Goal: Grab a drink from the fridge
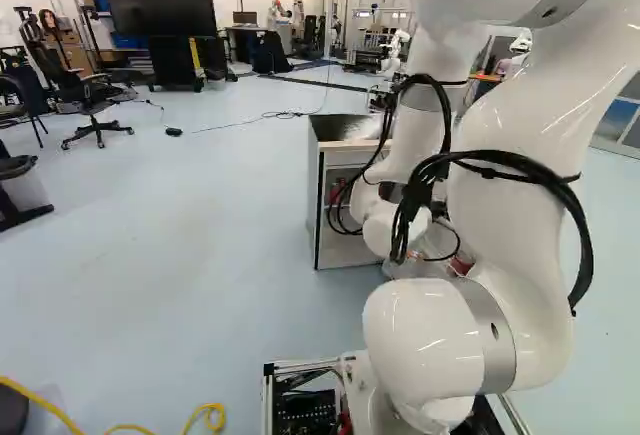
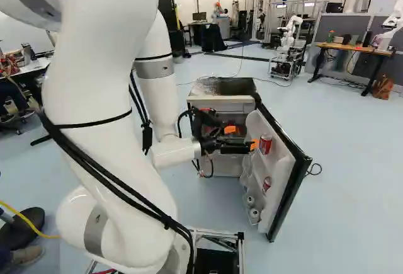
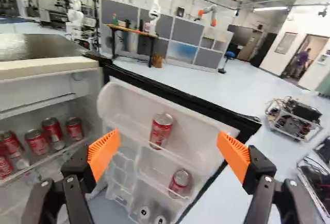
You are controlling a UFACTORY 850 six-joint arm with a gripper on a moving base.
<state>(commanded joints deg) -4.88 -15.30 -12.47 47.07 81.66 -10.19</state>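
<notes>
Facing the open fridge door [image 3: 180, 96], the gripper [image 3: 168, 144] has its orange-padded fingers spread wide, presumably to straddle the red soda can [image 3: 161, 130] standing in the upper door shelf [image 3: 193, 142], whose raised rim likely stops it toppling out.

The arm [image 1: 520, 135] is white with grey bands [image 1: 487, 335] and black cables [image 1: 500, 160], while the pincer [image 2: 243, 137] is black with ridged pads [image 3: 104, 149] of bright orange. The fridge [image 2: 220, 107] is whitish, its top [image 2: 223, 86] mottled from black to pale grey; the door [image 2: 280, 167] has a white lining and a black rim [image 3: 180, 99], and the cans [image 3: 161, 130] are red with white markings and silver ends. The floor [image 1: 180, 255] is pale blue, the cord [image 1: 130, 427] yellow, the screen [image 1: 160, 2] black, and the partitions [image 3: 129, 14] grey.
</notes>
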